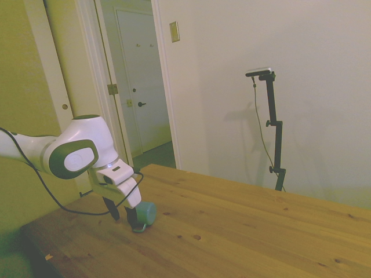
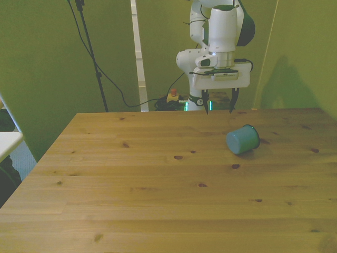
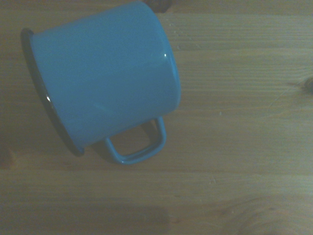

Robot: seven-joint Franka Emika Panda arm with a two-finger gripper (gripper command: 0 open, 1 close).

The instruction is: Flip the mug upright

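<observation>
The teal mug (image 2: 243,139) lies on its side on the wooden table (image 2: 158,179), toward the front view's right. Its flat base faces the camera there. In the wrist view the mug (image 3: 102,73) fills much of the picture, its dark-edged rim to one side and its loop handle (image 3: 139,144) resting low against the wood. My gripper (image 2: 218,107) hangs open with nothing between its fingers, just behind the mug and a little to the front view's left. In the side view the gripper (image 1: 123,215) is low over the table, with the mug (image 1: 146,214) right beside it.
Bare planks spread out in front of the mug and across the front view's left. The table's far edge (image 2: 158,113) runs close behind the gripper. A white surface (image 2: 6,142) sits beyond the table's left edge. A black cable (image 1: 69,208) loops from the arm.
</observation>
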